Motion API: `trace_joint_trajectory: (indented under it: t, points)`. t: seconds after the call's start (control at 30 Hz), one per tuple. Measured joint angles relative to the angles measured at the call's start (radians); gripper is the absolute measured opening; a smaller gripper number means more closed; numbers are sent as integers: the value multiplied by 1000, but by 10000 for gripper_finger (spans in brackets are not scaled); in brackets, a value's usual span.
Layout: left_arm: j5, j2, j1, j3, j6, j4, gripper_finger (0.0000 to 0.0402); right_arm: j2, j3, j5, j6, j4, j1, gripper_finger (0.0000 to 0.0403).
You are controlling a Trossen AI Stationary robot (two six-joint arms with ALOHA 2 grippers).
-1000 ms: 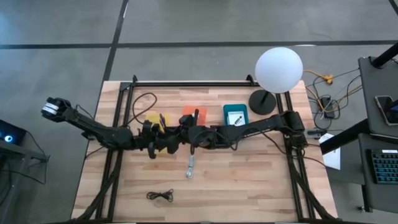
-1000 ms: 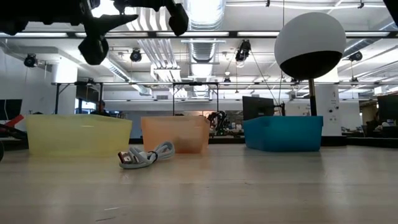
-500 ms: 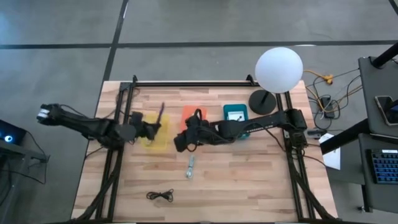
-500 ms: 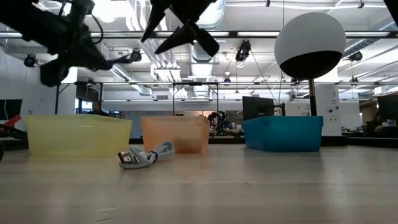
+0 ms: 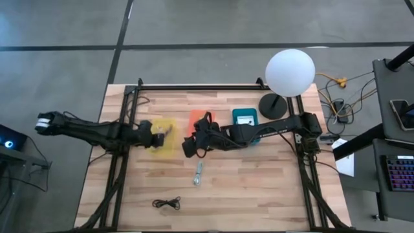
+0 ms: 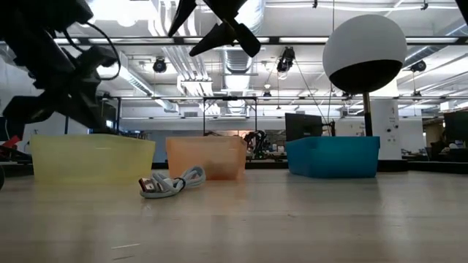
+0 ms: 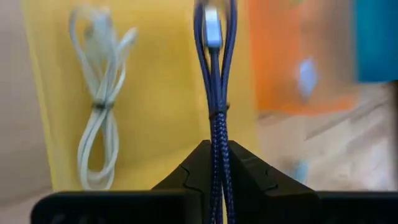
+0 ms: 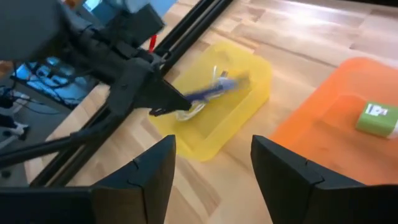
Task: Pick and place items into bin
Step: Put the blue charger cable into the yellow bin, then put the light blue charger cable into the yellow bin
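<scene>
My left gripper (image 5: 160, 134) hangs over the yellow bin (image 5: 163, 144) and is shut on a bundled purple cord (image 7: 216, 93); the right wrist view shows the cord (image 8: 211, 91) above the bin too. A white cord (image 7: 99, 109) lies coiled on the bin's floor. My right gripper (image 8: 214, 168) is open and holds nothing, above the table by the orange bin (image 5: 200, 122). On the table lie a bundled grey cord (image 5: 198, 175) and a black cord (image 5: 167, 203). My left gripper pinches the purple cord's looped bundle between its two fingers at the near end (image 7: 217, 163), below its tie. The fingers reach in from the table's left. The bundle runs straight on past the fingertips, plug end (image 7: 211, 28) foremost, lifted clear above the yellow bin.
The orange bin holds a green and white item (image 8: 377, 118). A teal bin (image 5: 244, 119) with a white card stands right of it. The white globe lamp (image 5: 290, 72) stands at the far right. Black frame rails (image 5: 123, 162) run along the table's left and right sides.
The two grippers stood together near the yellow bin. My left gripper has drawn back toward the table's left edge with the purple cord and sunk toward the yellow bin. My right gripper has moved off a little to the right, without the cord.
</scene>
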Motion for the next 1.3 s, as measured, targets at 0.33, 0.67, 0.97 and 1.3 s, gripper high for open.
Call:
trace_joint_trajectory:
  t: [0.33, 0.67, 0.97, 1.3]
  points:
    - [59, 49, 0, 86, 72, -89, 78, 1, 0, -128, -82, -94, 22, 196]
    - [-31, 66, -4, 158, 296, -235, 130, 11, -12, -325, -180, -390, 61, 196]
    - [164, 58, -48, 318, 644, -363, 120, 28, -66, -475, -314, -369, 107, 194]
    - [331, 61, -269, 312, 806, -179, 109, 125, -68, -314, -1120, -258, 184, 194]
